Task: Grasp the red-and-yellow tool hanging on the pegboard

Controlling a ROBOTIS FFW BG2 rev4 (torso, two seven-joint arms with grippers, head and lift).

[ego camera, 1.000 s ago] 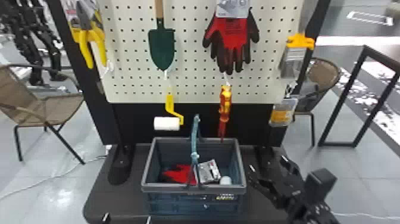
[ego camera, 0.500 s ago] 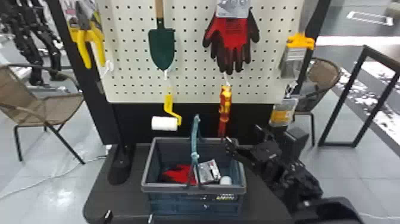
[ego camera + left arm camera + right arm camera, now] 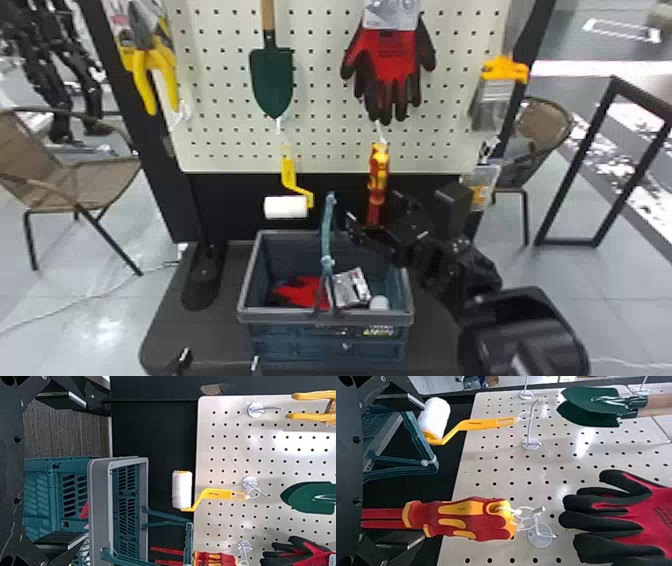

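Note:
The red-and-yellow tool is a screwdriver (image 3: 378, 172) hanging handle-up from a hook (image 3: 534, 523) on the white pegboard (image 3: 325, 125), just below the red-and-black gloves (image 3: 387, 60). My right gripper (image 3: 367, 234) is raised to the lower end of its shaft, above the basket's back right corner. In the right wrist view the right gripper (image 3: 421, 471) is open and the screwdriver (image 3: 462, 518) lies between the fingers, its shaft close to one finger (image 3: 395, 542), not clamped. My left gripper (image 3: 85, 469) is open, low in front of the basket (image 3: 99, 506).
A grey-and-teal basket (image 3: 250, 280) with an upright handle (image 3: 327, 225) holds a red glove and small packs under the board. A yellow paint roller (image 3: 290, 192), green trowel (image 3: 271, 75), yellow pliers (image 3: 152, 60) and a yellow-topped pack (image 3: 495, 95) hang nearby. Chairs stand either side.
My right arm has risen from the bottom right and moved forward and left, bringing its open gripper up to the screwdriver's shaft. The hanging tools have not moved.

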